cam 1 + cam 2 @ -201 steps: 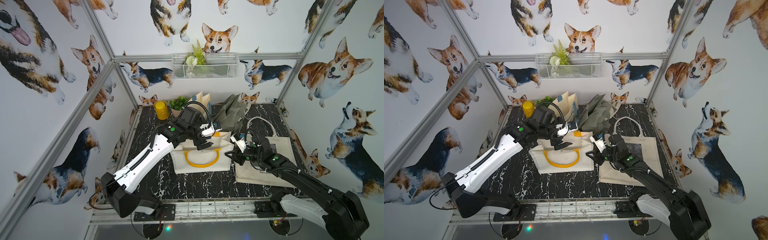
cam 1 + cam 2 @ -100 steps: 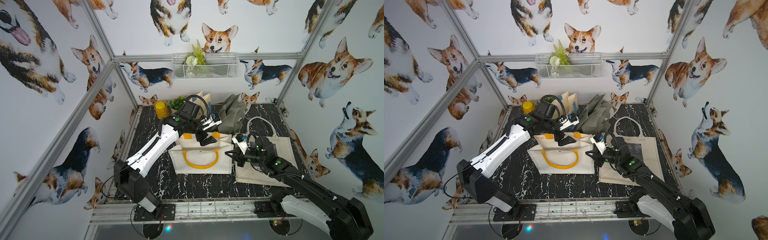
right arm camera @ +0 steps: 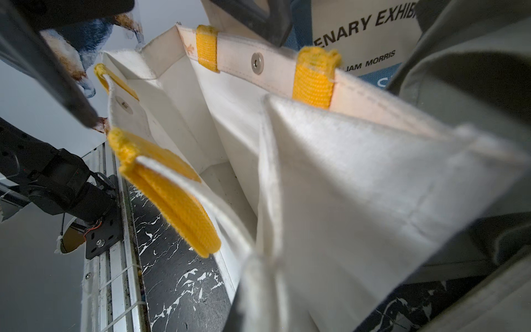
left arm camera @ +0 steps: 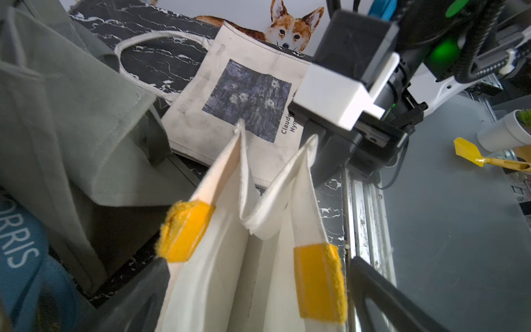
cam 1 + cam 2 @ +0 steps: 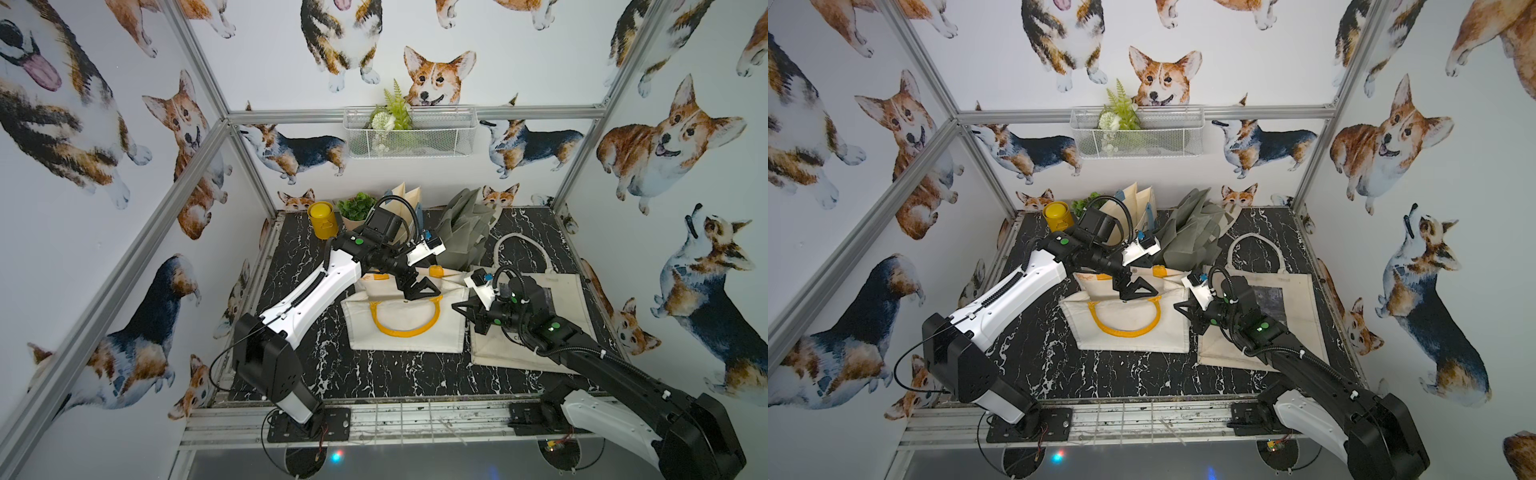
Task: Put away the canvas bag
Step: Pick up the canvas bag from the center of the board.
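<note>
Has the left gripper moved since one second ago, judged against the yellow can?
Yes. The left gripper has shifted slightly away from the yellow can, toward the right gripper. It is open above the canvas bag.

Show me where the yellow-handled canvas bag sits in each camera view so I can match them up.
Both top views: the yellow-handled bag lies just below frame centre.
Left wrist: the bag is close up in the foreground, rim and two yellow strap ends facing the camera.
Right wrist: the bag fills most of the frame, seen into its open mouth.
Shared landmark: the grey-green bag right beside it, in all four.
</note>
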`<state>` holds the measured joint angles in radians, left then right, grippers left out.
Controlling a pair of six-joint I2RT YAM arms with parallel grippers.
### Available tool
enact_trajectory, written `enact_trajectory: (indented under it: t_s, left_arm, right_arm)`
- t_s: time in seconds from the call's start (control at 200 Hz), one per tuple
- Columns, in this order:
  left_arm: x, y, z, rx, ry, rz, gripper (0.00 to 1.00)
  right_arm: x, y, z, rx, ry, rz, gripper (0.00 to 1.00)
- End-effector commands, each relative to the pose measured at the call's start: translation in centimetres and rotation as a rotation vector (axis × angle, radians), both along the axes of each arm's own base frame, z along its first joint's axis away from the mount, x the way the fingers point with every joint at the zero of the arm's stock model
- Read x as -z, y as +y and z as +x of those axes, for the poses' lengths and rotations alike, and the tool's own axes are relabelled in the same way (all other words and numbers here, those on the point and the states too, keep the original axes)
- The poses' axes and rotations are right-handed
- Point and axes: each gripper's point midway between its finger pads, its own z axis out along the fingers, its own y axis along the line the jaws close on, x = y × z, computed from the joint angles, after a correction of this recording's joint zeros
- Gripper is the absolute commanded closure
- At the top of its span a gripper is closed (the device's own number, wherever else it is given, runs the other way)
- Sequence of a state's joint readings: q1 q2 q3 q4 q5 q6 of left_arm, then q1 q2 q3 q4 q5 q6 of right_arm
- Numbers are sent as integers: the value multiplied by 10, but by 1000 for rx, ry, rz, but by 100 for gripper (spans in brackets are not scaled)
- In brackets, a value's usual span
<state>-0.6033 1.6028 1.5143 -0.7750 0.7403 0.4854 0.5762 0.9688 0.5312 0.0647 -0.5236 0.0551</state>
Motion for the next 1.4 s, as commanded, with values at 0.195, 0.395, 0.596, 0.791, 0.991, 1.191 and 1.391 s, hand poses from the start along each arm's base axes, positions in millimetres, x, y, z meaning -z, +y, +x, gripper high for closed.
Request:
enact_trajectory:
  t_s: [0.195,0.395,0.596,0.791,0.991,1.191,1.391]
  left_arm:
    - [-3,-4,-3,10,-33,-3,0]
    - [12,-5,-15,50,-101,69,1]
    - [1,-3,-4,16,-288,66,0]
    - [-10,-10,-4,40,-239,15,0]
    - [-4,-17,-8,84,-125,11,0]
    - [10,-18,-19,106,-4,3,0]
    - [17,-19,-22,111,41,3,0]
  right_arm:
    - [-6,4,0,-26,-48,15,96]
    - [-7,1,-1,-4,-56,14,93]
    - [-3,1,-11,-15,-65,1,93]
    - [11,-1,-17,-13,-91,-79,93]
    - [12,-3,-15,-1,-141,-99,93]
    - [2,-9,-9,54,-199,-82,93]
    - [-1,-12,-7,72,-223,-76,93]
